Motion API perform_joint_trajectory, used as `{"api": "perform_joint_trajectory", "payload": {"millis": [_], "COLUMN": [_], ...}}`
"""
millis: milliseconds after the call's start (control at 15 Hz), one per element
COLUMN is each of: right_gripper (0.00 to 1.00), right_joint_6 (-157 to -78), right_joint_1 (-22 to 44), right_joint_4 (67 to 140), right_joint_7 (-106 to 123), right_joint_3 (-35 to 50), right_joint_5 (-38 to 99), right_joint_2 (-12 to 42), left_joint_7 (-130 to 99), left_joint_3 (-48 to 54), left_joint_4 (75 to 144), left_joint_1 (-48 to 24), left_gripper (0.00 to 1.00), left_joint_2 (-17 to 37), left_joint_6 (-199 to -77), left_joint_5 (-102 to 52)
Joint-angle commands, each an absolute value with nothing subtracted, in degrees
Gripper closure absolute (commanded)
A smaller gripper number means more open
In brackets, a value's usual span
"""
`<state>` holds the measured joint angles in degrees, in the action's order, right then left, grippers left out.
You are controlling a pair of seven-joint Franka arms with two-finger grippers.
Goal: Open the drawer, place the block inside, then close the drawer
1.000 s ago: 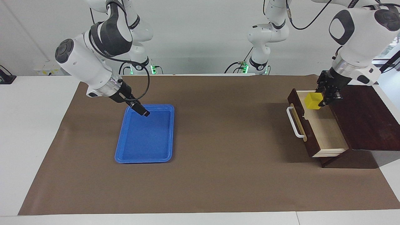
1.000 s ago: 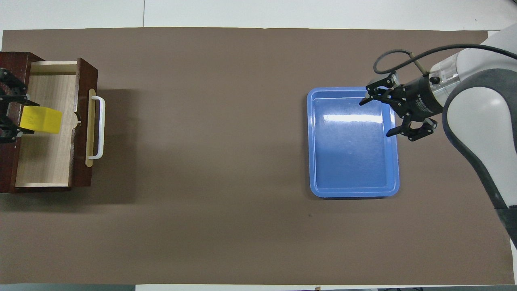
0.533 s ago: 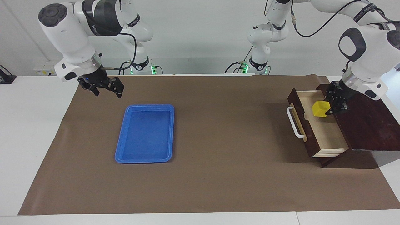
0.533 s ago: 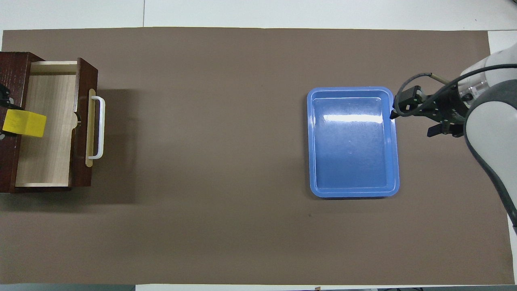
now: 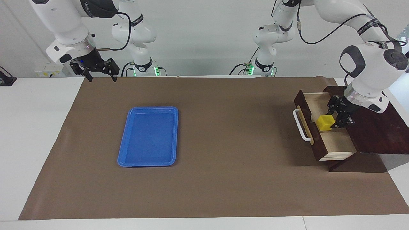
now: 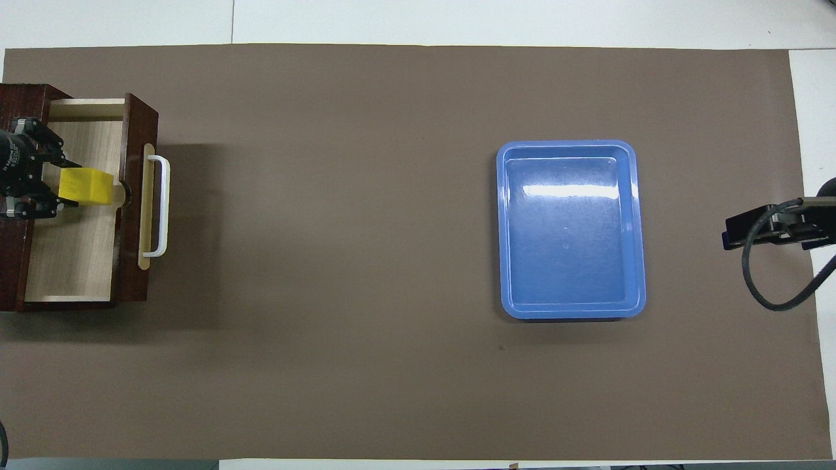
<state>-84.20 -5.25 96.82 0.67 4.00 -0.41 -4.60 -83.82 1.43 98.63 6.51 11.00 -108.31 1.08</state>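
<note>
Brown table mat; open drawer of pale wood; bright yellow block.

hidden: block drawer-floor contact | cut off: wooden box, overhead view

The scene was brightly and evenly lit from above, with a white wall and white table edges close to washing out. Soft, diffuse shadows fell on the brown mat: a broad one beside the drawer toward the table's middle, and a thin one along the blue tray at its edge nearer the robots. In the overhead view a white streak of glare lay across the tray's floor. Both views were sharp, without motion blur; straight mat edges showed little distortion. Green indicator lights glowed at the arm bases.
</note>
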Motion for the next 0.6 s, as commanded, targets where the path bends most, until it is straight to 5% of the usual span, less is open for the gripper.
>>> {"api": "perform_joint_trajectory", "payload": {"millis": [0, 333, 467, 533], "right_gripper": [0.00, 0.00, 0.00, 0.00], "right_joint_6": [-84.6, -83.0, -81.7, -80.9], "right_joint_1": [-7.2, -7.2, -7.2, -7.2], "right_joint_4": [97.6, 96.7, 95.5, 94.0], "right_joint_7": [2.6, 2.5, 2.5, 2.5], "right_joint_3": [5.2, 5.2, 5.0, 5.0], "right_joint_5": [-1.4, -1.4, -1.7, -1.8], "right_joint_2": [-4.9, -4.4, -3.3, -2.7], "left_joint_7": [-85.1, -85.1, -85.3, -85.3], "left_joint_3": [1.5, 1.7, 1.6, 1.8], "left_joint_4": [102.8, 104.3, 104.2, 103.5], "left_joint_1": [6.6, 5.9, 5.8, 5.7], "left_gripper": [1.00, 1.00, 0.00, 0.00], "left_joint_2": [9.4, 8.6, 8.5, 8.6], "left_joint_6": [-111.0, -111.0, -110.4, -109.5], "left_joint_5": [1.2, 1.2, 1.2, 1.2]}}
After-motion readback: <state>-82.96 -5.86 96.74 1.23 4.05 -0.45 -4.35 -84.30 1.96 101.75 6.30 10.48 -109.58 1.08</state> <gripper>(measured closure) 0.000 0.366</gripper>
